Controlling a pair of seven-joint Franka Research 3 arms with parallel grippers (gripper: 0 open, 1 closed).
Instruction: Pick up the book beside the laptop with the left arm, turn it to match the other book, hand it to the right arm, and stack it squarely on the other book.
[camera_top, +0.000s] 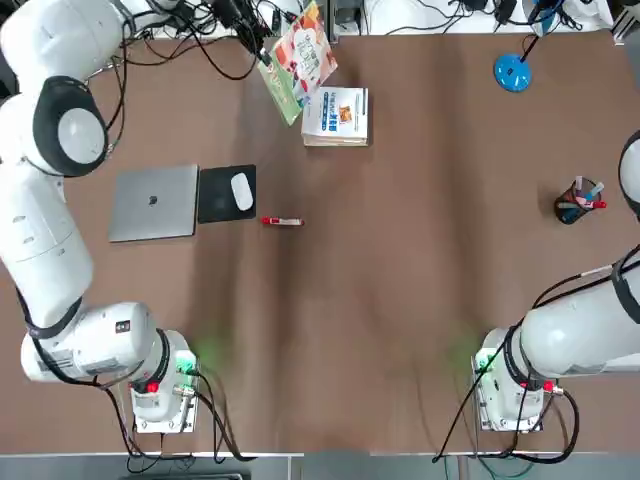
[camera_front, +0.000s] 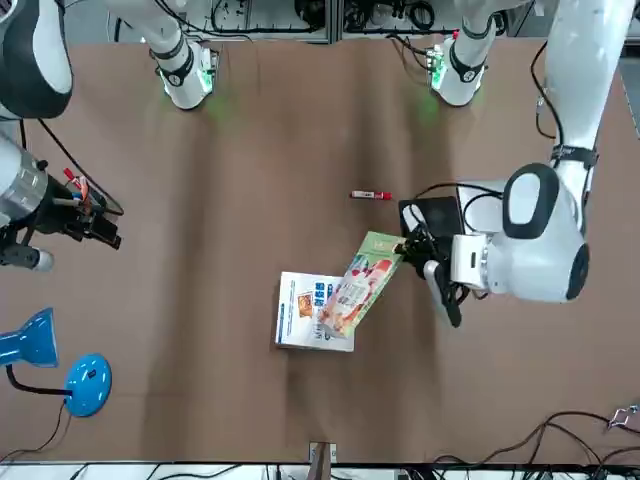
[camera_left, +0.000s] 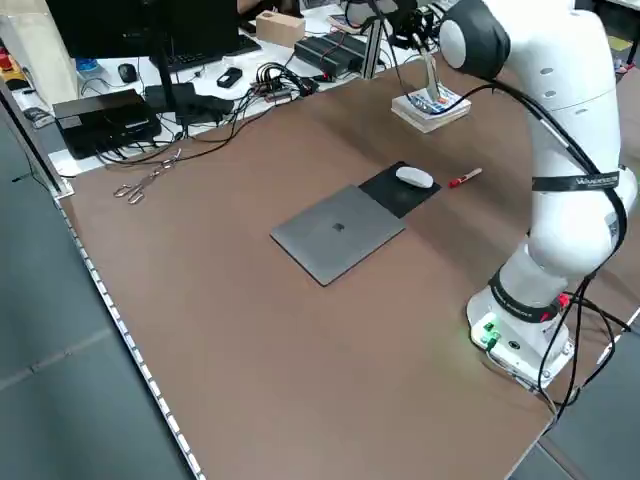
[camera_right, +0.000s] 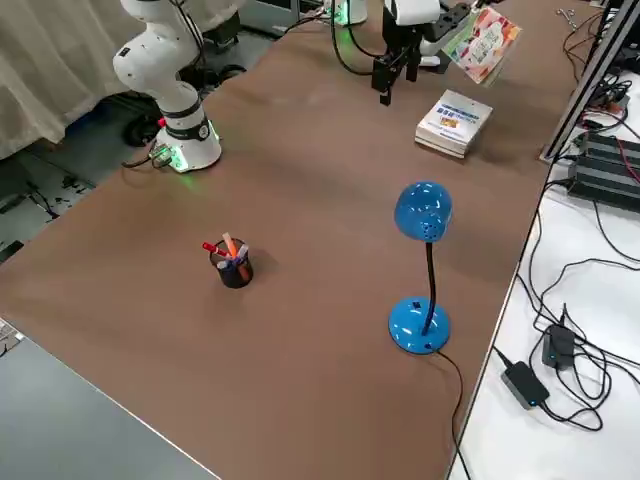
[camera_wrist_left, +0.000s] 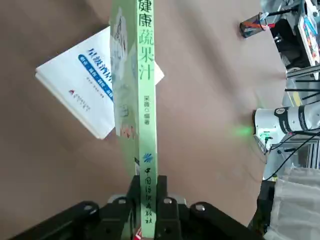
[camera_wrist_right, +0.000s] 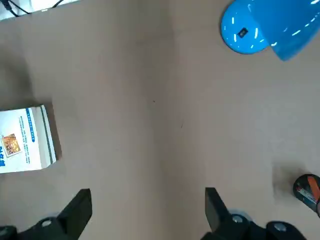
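My left gripper (camera_wrist_left: 146, 210) is shut on the green spine of the colourful book (camera_wrist_left: 142, 75) and holds it tilted in the air. The book (camera_top: 300, 60) hangs at the table's far side, just left of and partly over the other book (camera_top: 337, 115), a white one lying flat. From the front, the left gripper (camera_front: 412, 245) grips the book (camera_front: 358, 285) above the white book (camera_front: 305, 312). The silver laptop (camera_top: 154, 202) lies closed to the left. My right gripper (camera_wrist_right: 147, 210) hangs open and empty, high over the table's right part, near the pen cup (camera_front: 75, 190).
A black mouse pad with a white mouse (camera_top: 227, 192) lies beside the laptop, with a red marker (camera_top: 282, 221) to its right. A blue desk lamp (camera_top: 512, 72) stands at the far right and a pen cup (camera_top: 577, 202) at the right. Cables crowd the far edge.
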